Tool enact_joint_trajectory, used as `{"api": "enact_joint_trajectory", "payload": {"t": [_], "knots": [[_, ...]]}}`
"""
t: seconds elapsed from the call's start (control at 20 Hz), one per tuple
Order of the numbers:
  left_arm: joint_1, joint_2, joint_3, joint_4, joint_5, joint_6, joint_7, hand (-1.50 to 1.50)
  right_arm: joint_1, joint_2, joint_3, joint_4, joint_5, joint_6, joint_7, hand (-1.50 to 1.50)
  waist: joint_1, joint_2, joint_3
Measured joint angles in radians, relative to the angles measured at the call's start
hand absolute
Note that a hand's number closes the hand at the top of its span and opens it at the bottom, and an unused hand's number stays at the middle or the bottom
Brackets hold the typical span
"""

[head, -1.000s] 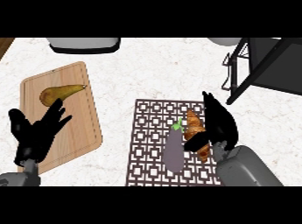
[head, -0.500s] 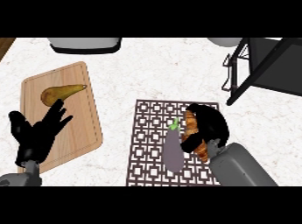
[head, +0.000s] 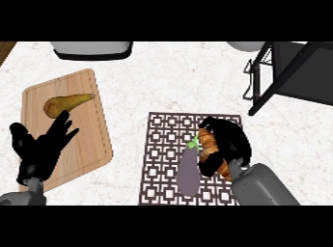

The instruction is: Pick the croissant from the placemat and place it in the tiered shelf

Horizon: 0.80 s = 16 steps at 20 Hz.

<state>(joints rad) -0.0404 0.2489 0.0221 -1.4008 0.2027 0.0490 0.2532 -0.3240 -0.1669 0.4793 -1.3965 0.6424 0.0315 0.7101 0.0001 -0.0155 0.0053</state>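
Black fingers of the right hand (head: 224, 144) curl around the croissant (head: 209, 144) on the placemat (head: 161, 159), so it should lift straight up, clear of the eggplant (head: 188, 170) just beside it, before swinging toward the shelf (head: 297, 72); the left hand (head: 40, 149) rests open.

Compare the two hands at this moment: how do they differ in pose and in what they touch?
The right hand is curled round the croissant on the placemat; the left hand is open, fingers spread, holding nothing. The right hand is over the placemat beside the eggplant; the left shows over the cutting board, below the pear. Both are black.
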Motion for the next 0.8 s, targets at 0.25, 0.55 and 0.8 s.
{"api": "enact_joint_trajectory", "payload": {"t": [0.25, 0.55, 0.8], "knots": [[-0.011, 0.004, 0.017, 0.015, -0.009, 0.000, 0.007, 0.00, 0.094, -0.096, -0.062, -0.140, -0.076, 0.084, -0.056, 1.50, -0.005, 0.004, 0.005], [-0.008, 0.003, 0.029, 0.016, -0.013, -0.004, 0.009, 0.00, 0.129, -0.137, -0.107, -0.375, -0.073, 0.093, -0.025, 1.50, -0.013, 0.003, 0.006], [0.004, 0.001, 0.033, 0.008, -0.012, -0.008, 0.004, 0.00, 0.106, -0.161, -0.149, -0.630, -0.027, 0.100, 0.090, 1.50, -0.021, 0.000, 0.005]]}}
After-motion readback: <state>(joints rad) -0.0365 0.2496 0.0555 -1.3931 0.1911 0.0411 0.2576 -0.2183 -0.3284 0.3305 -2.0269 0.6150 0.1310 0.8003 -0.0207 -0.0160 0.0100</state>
